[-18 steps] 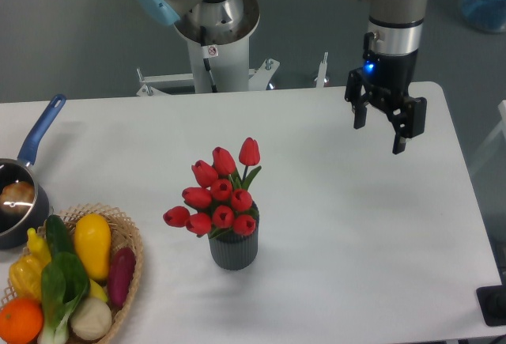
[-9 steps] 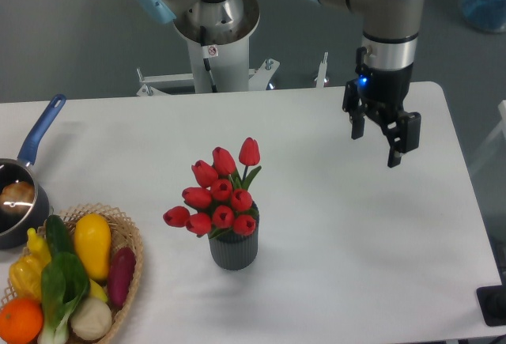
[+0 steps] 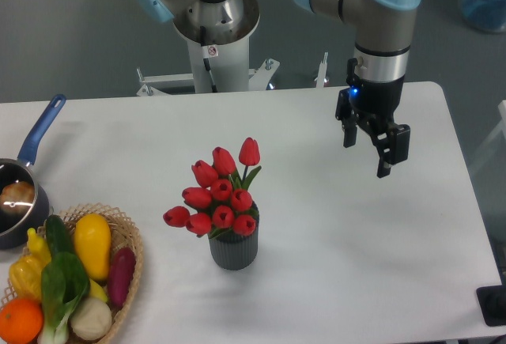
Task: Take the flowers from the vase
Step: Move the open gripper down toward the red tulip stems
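my arm: wrist tilted, pointing down above table [image 3: 332, 225]
my gripper [image 3: 366, 158]: fingers spread, holding nothing
flowers [image 3: 217, 194]: in vase [image 3: 233, 251], 8 o'clock of gripper, well apart

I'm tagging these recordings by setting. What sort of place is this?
Most likely a robotics lab staged with household props: a robot arm's pedestal base is bolted behind a plain white table, and the gripper hangs to the right of red tulips in a ribbed vase, with a wicker basket of vegetables nearby.
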You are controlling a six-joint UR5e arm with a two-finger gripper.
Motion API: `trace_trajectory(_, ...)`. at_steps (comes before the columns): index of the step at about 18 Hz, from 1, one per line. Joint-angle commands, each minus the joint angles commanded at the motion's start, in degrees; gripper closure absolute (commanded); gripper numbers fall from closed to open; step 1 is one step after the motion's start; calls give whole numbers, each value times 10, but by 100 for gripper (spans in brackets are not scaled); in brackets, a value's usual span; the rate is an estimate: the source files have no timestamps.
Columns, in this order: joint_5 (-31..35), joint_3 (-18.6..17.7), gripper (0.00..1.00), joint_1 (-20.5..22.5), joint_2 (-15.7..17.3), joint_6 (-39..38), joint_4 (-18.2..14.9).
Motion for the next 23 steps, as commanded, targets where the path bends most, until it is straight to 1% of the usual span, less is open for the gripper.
trace_trajectory(4, 5, 13, 0, -5, -12, -4, 1)
trace_trajectory(5, 5, 27, 0, -11, -22, -5, 0)
trace_trajectory(6, 6, 40, 0, -28, -33, -9, 0)
trace_trajectory(7, 10, 43, 0, -38, -38, -10, -1)
trace_trajectory(11, 12, 44, 0, -45, -47, -17, -1)
trace_trajectory(15, 11, 56, 0, -74, -65, -86, 0)
trace_trajectory(19, 8, 56, 0, -76, -66, -97, -1)
trace_trajectory(20, -3, 56, 0, -79, -65, -110, -1)
trace_trajectory(23, -81, 48, 0, -74, -64, -183, -1)
